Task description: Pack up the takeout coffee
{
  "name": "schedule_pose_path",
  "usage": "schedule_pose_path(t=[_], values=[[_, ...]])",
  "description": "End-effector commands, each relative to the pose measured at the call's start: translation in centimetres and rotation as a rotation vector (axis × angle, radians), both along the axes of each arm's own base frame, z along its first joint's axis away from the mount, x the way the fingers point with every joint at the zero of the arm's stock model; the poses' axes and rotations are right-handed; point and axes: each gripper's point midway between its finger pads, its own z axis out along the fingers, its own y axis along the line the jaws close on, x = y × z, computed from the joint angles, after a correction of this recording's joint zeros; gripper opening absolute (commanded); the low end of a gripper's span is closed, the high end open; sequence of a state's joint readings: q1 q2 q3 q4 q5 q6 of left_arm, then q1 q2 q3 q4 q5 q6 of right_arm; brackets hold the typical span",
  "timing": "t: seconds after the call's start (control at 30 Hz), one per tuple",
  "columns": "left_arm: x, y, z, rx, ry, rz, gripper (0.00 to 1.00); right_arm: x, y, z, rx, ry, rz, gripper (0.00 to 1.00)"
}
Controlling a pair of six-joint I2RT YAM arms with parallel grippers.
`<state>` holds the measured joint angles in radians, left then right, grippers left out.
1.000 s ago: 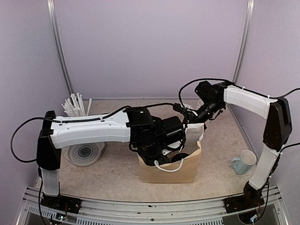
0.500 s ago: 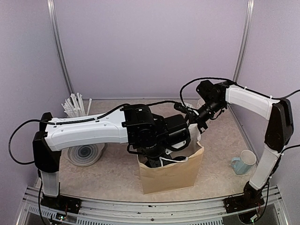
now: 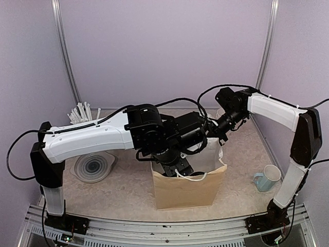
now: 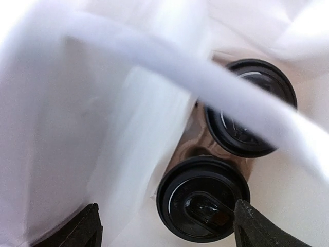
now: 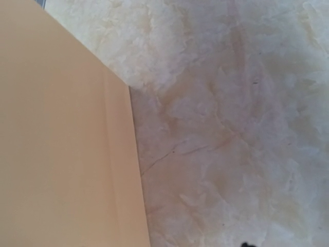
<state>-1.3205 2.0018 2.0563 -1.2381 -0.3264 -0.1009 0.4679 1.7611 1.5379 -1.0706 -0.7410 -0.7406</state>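
My left claw [image 4: 165,229] hangs inside the paper bag [image 3: 187,193] on the bench [image 3: 118,198], fingers spread wide and gripping nothing. Both takeout coffees stand at the bag's bottom. The first coffee cup [image 4: 203,206] is right under the fingers. The second coffee cup [image 4: 234,141] is just beside it, partly behind the white handle [image 4: 154,56]. My right claw [image 3: 216,135] sits at the bag's far rim; it is partly open.

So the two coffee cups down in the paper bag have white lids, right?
Not quite. The near cup and the far cup are both down in the paper bag, but their lids are black, not white. The left wrist view, looking into the bag, shows it.
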Motion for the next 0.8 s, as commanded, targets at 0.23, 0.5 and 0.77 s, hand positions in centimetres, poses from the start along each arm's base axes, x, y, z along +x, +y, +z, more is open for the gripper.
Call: schedule_pose_path(t=[0.23,0.5,0.77], values=[[4.0,0.3,4.6,-0.125,-0.059,0.077,0.84,0.4,-1.1,5.2,0.029,-0.123,-0.040,0.62],[4.0,0.1,4.1,-0.129,-0.034,0.074,0.82,-0.5,-1.7,11.1,0.111,-0.235,-0.066,0.60],[4.6,0.4,4.2,-0.130,-0.043,0.105,0.82,-6.8,-2.5,16.1,0.266,-0.290,0.047,0.49]])
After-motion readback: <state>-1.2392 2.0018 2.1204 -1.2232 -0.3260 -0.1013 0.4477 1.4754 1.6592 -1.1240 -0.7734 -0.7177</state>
